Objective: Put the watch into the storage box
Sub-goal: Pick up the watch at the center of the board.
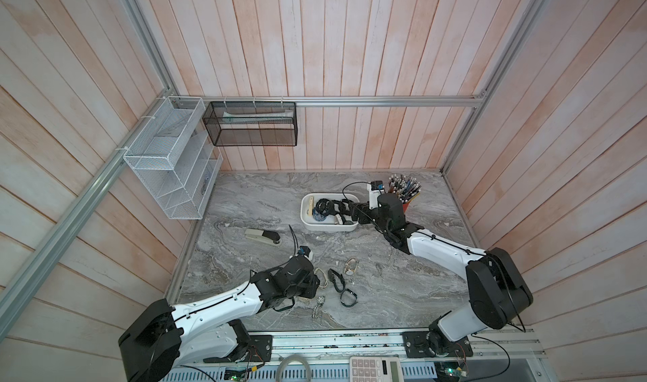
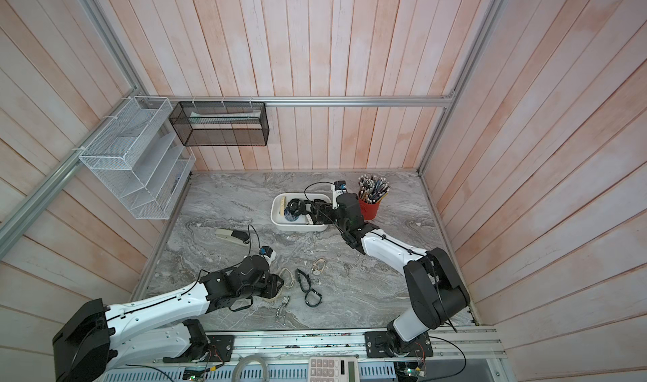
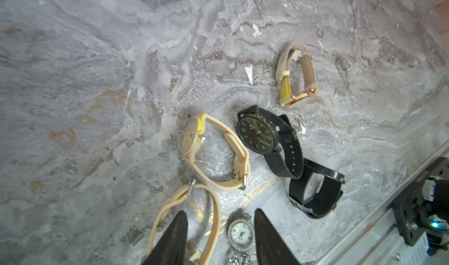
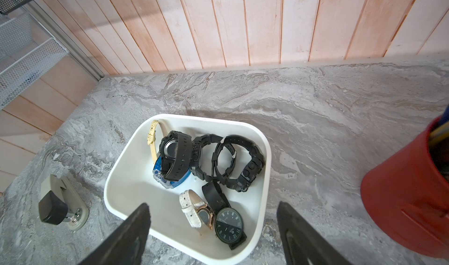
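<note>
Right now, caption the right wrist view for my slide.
Right gripper, jaws open, over the storage box with watches inside.

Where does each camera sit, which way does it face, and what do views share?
Top views: high above the robot's base, looking down at the table; left arm and right arm show.
Left wrist: on the left arm, looking down at loose watches; left gripper closing.
Right wrist: over the storage box, facing the back wall; right gripper open.
Shared: the stapler shows in right wrist and both top views.
</note>
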### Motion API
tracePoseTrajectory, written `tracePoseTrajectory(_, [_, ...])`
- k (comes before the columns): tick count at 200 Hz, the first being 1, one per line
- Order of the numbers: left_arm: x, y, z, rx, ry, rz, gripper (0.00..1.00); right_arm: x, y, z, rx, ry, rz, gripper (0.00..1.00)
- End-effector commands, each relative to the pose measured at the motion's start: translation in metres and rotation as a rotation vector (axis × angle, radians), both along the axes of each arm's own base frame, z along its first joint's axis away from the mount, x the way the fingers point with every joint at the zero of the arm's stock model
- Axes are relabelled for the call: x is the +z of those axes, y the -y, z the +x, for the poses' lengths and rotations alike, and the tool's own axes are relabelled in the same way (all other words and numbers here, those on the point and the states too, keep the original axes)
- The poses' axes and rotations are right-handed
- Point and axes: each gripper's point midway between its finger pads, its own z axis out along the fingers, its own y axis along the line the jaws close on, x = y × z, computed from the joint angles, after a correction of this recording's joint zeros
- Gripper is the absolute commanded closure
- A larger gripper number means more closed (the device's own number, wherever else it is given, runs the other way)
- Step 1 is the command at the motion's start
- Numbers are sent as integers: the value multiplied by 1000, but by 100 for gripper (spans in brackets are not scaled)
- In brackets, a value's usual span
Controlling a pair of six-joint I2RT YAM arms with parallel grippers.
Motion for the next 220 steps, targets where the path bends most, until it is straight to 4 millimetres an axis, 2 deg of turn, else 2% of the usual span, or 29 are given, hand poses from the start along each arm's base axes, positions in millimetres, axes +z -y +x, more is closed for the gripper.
tracePoseTrajectory(1, [-3,4,-3,-39,-14,32,56,6,8,-1,-29,11,2,14])
tracePoseTrajectory(32, [-12,4,-6,-50,-43,53,64,8,12,-1,-43,18,2,14])
tracePoseTrajectory(91, [-26,1,-9,-58,-77,94,65,8,14,0,-53,21,2,14])
tracePoseTrajectory(114, [-33,0,-9,-62,-85,125,69,8,16,-1,-58,21,1,14])
tracePoseTrajectory(117, [-34,4,-15,-87,-82,134,71,8,16,-1,-58,22,-1,14])
tracePoseTrajectory(124, [-36,4,-15,-88,-82,147,73,8,17,0,-62,20,0,14])
tracePoseTrajectory(139, [-37,4,-14,-89,-79,158,73,7,18,-1,-64,16,1,14])
tracePoseTrajectory(155, [-39,3,-14,-93,-78,169,78,5,19,-1,-67,13,3,14])
tracePoseTrajectory(182, [-42,-1,-13,-89,-83,201,93,4,19,-1,-69,9,4,14])
tracePoseTrajectory(204, [-40,-5,-13,-80,-76,214,100,2,17,1,-65,5,9,14])
tracePoseTrajectory(220, [-37,-8,-11,-65,-63,219,100,2,16,2,-63,3,12,14])
